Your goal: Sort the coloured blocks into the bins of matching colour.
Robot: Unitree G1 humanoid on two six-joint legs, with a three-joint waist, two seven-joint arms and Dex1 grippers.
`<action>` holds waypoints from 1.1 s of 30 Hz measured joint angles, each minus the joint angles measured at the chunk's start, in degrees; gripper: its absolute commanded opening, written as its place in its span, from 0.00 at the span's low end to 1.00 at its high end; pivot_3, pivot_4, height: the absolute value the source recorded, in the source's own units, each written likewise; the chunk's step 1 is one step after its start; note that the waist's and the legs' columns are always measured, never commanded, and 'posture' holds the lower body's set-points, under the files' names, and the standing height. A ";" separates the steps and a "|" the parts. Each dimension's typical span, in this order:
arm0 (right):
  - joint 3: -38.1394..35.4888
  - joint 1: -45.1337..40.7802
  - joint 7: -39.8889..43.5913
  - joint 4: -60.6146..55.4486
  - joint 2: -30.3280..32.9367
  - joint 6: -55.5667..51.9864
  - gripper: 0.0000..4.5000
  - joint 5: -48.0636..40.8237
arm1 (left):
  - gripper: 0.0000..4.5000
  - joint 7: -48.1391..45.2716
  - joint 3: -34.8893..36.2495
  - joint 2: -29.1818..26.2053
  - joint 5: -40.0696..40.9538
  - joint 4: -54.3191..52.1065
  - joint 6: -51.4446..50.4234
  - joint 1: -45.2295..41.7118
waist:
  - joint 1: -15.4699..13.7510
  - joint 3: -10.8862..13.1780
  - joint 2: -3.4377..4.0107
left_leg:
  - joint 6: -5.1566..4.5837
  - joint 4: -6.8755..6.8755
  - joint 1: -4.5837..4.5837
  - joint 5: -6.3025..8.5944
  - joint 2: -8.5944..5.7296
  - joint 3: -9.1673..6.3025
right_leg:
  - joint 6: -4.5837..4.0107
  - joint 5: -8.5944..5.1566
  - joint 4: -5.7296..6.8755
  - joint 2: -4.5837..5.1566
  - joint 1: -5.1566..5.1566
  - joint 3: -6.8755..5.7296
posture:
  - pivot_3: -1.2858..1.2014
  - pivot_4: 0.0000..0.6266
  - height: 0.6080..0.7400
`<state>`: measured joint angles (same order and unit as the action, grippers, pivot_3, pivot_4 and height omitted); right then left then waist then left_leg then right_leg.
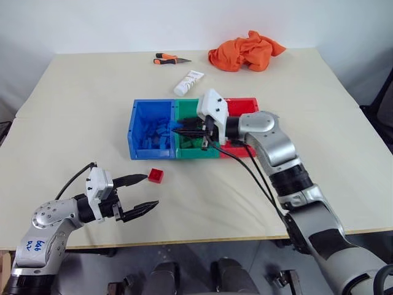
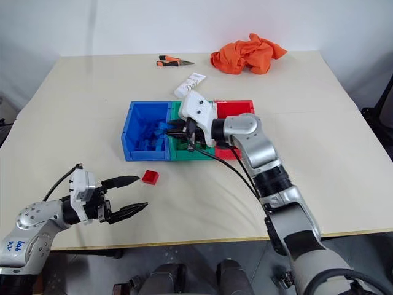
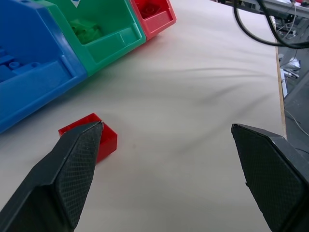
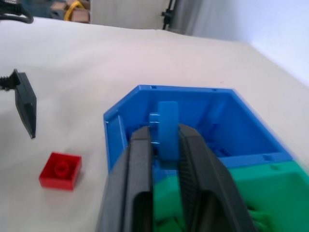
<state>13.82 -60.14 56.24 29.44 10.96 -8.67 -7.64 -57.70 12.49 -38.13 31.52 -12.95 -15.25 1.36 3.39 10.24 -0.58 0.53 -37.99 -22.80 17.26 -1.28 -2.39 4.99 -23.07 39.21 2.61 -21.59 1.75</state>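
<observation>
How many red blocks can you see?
2: one red block lies loose on the table before the bins, another sits in the red bin. More may be hidden.

Lab or workshop, bare table (image 1: pixel 319 129) against white wall, pliers (image 1: pixel 171 59), loose cables (image 3: pixel 260 24) behind

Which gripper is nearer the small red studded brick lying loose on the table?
Left. The left gripper is open right beside the red brick, one fingertip almost touching it. The right gripper is farther off, above the bins, shut on a blue brick.
</observation>
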 measured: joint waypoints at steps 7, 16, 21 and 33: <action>-0.35 -11.38 -6.67 22.49 -7.94 12.03 0.28 5.04 | 1.00 1.10 -0.12 1.14 -0.04 -0.45 0.29 0.60 | 1.13 0.00 0.00 | 0.06 -0.01 0.03 -0.03 0.01 -0.04 | 0.00 0.00 0.29 0.00 -0.08 -0.05 | 0.52 0.24 1.00; -2.96 -13.64 -8.68 30.12 -9.25 19.85 0.71 6.59 | 1.00 1.89 -0.11 1.21 -0.05 -1.01 0.35 0.92 | 1.49 0.00 0.00 | 0.08 0.00 0.03 -0.05 0.02 -0.11 | 0.00 0.00 0.32 -0.01 -0.06 -0.06 | 0.52 0.24 1.00; -3.25 -6.91 1.76 17.44 -4.58 19.37 0.71 2.91 | 1.00 1.84 -0.14 1.23 -0.07 -0.93 0.43 0.52 | 1.11 0.00 0.00 | 0.07 -0.02 0.02 -0.04 0.01 -0.19 | 0.00 0.00 0.30 -0.01 0.01 -0.07 | 0.52 0.24 1.00; -7.64 23.76 23.52 -18.35 24.86 3.60 0.71 -10.08 | 1.00 -0.11 4.48 -1.30 -0.08 2.48 1.54 3.25 | -0.26 0.01 0.02 | -0.02 0.02 -0.04 0.01 0.03 -0.05 | -0.02 -0.01 -0.29 0.00 0.06 0.02 | 0.52 0.24 1.00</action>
<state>6.18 -36.38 79.76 11.08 35.82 -5.06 -17.73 -57.80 16.97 -39.43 31.44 -10.46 -13.71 4.61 3.13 10.25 -0.57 0.51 -37.97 -22.84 17.27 -1.25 -2.44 4.97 -23.08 38.92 2.61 -21.53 1.77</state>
